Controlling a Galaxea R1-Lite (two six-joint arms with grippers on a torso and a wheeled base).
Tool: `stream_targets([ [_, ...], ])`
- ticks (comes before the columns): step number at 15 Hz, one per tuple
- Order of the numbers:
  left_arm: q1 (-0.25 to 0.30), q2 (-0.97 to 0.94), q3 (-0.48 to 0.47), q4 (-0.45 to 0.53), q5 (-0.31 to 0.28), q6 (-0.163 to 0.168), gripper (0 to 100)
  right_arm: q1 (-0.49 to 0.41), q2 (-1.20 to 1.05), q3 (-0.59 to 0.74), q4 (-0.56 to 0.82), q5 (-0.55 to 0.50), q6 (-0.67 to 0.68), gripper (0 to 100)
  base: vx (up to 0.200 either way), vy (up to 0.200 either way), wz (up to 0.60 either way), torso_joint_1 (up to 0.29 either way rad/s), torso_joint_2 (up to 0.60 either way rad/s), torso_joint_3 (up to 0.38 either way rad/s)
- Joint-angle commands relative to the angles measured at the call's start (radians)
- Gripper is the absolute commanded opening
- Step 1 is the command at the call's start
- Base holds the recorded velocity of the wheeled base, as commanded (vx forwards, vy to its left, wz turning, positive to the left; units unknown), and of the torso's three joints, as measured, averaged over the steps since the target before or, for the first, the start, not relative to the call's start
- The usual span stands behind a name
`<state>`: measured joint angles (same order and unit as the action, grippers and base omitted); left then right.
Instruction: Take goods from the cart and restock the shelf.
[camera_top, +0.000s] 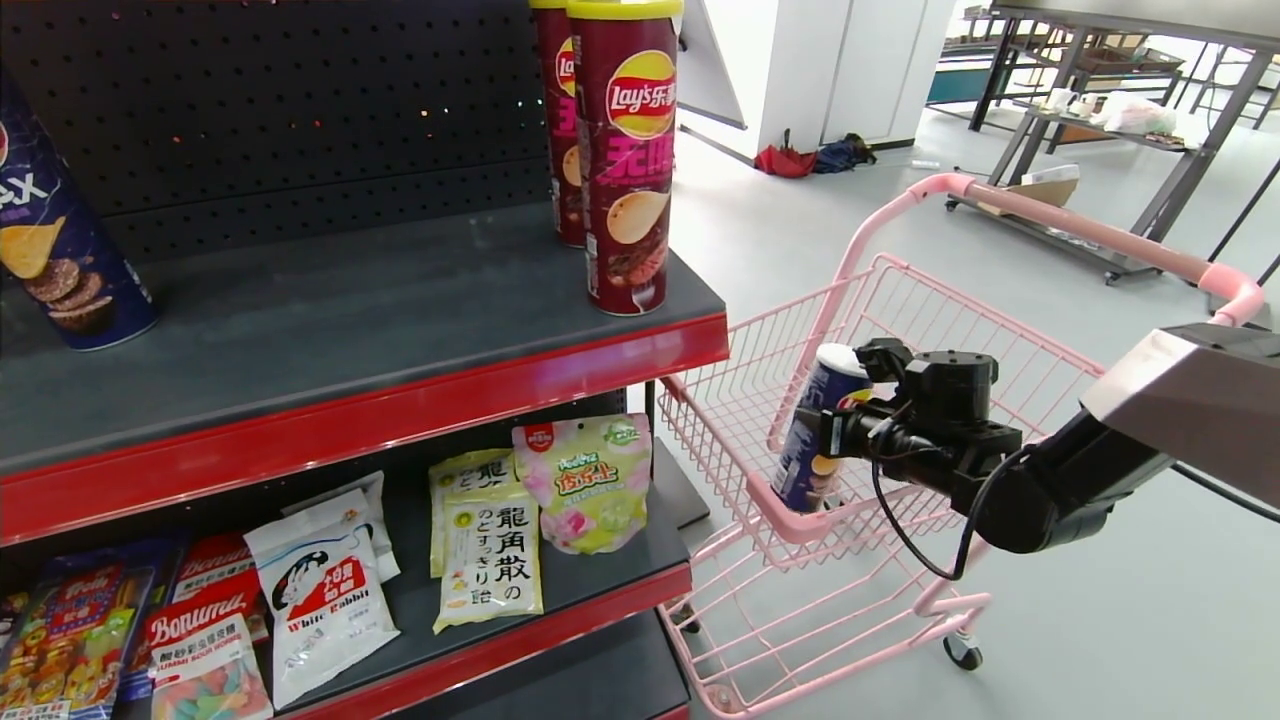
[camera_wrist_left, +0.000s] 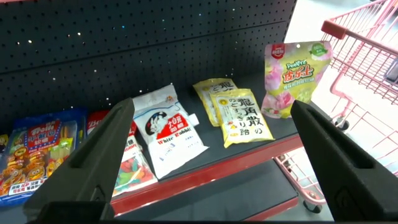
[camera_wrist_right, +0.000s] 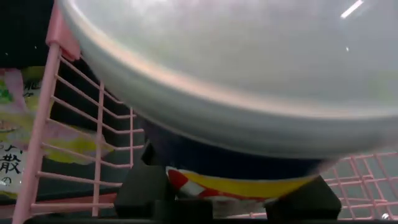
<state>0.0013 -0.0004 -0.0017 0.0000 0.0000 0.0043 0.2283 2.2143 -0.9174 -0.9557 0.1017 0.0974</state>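
A blue chip can (camera_top: 820, 425) with a white lid stands tilted in the pink cart (camera_top: 905, 300). My right gripper (camera_top: 838, 425) is shut on its side, just above the cart's front rim. In the right wrist view the can's lid (camera_wrist_right: 249, 74) and blue body (camera_wrist_right: 236, 165) sit between the dark fingers (camera_wrist_right: 146, 190). My left gripper (camera_wrist_left: 208, 155) hangs open in front of the lower shelf (camera_wrist_left: 205, 177), facing the snack bags. The upper shelf (camera_top: 330, 330) holds two maroon chip cans (camera_top: 625, 150) at the right and a blue can (camera_top: 60, 250) at the left.
The lower shelf (camera_top: 600, 590) carries several snack bags, among them a white candy bag (camera_top: 325, 595), a yellow lozenge bag (camera_top: 490, 555) and a green-pink bag (camera_top: 590, 480). Open grey floor lies beyond the cart, with metal tables (camera_top: 1110, 100) at the far right.
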Motion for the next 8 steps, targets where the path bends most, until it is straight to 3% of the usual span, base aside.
stream_targets([
  [1, 0.0, 0.0, 0.0, 0.0, 0.0, 0.0, 100, -0.01, -0.07, -0.063, 0.006, -0.002, -0.004, 0, 0.0, 0.0, 0.0, 0.0, 0.0, 0.0],
  [3, 0.0, 0.0, 0.0, 0.0, 0.0, 0.0, 100, -0.032, -0.177, -0.176, 0.143, -0.017, -0.022, 0, 0.0, 0.0, 0.0, 0.0, 0.0, 0.0],
  [5, 0.0, 0.0, 0.0, 0.0, 0.0, 0.0, 100, -0.047, -0.35, -0.281, 0.397, -0.082, -0.027, 0, 0.0, 0.0, 0.0, 0.0, 0.0, 0.0],
  [8, 0.0, 0.0, 0.0, 0.0, -0.002, -0.001, 100, -0.04, -0.688, -0.19, 0.675, -0.293, -0.094, 0, 0.0, 0.0, 0.0, 0.0, 0.0, 0.0],
])
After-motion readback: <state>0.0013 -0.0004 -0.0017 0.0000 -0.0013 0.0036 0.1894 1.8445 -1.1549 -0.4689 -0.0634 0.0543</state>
